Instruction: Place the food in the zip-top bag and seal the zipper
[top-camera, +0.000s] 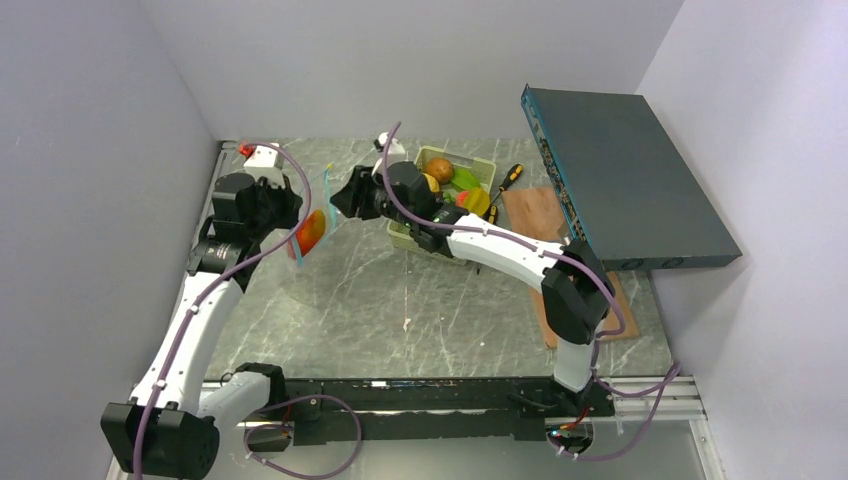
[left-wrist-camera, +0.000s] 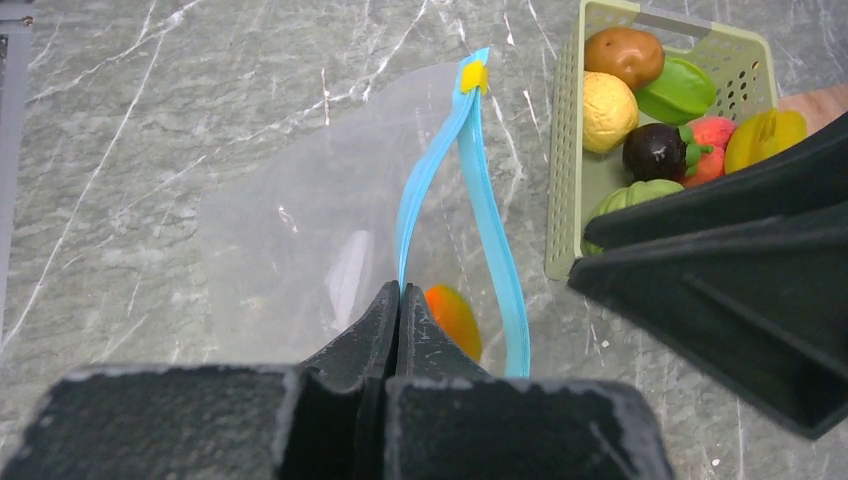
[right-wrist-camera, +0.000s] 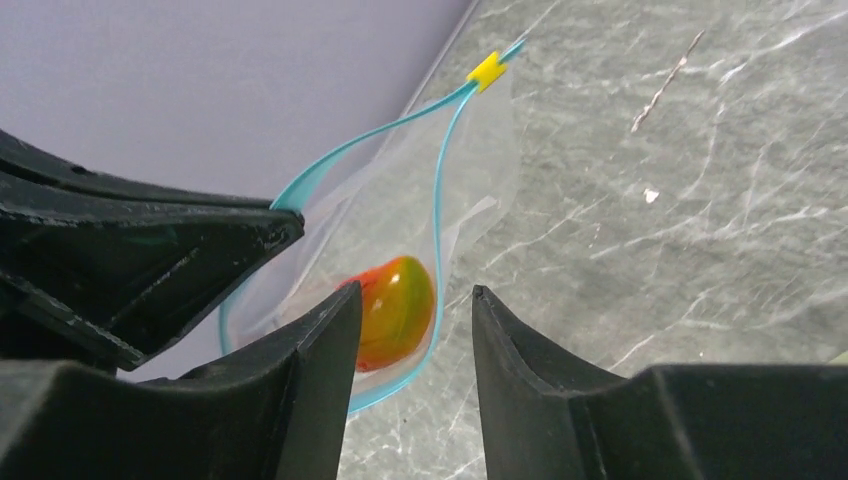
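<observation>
One zip-top bag (left-wrist-camera: 280, 250), one fruit (right-wrist-camera: 395, 310) inside — one basket (left-wrist-camera: 562, 150), seven foods (left-wrist-camera: 625, 55) visible.

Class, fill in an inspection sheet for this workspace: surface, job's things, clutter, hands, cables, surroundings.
Surface: grey marbled table.
Job's things: clear zip-top bag held up, mouth open; one red-orange fruit inside; more food in the green basket.
Clutter: screwdriver beside the basket; wooden board; dark flat box at the right.
Hands: left hand shut on the zipper; right hand open at the bag's mouth.
Cables: purple cables along both arms.
Surroundings: plain pale walls.
</observation>
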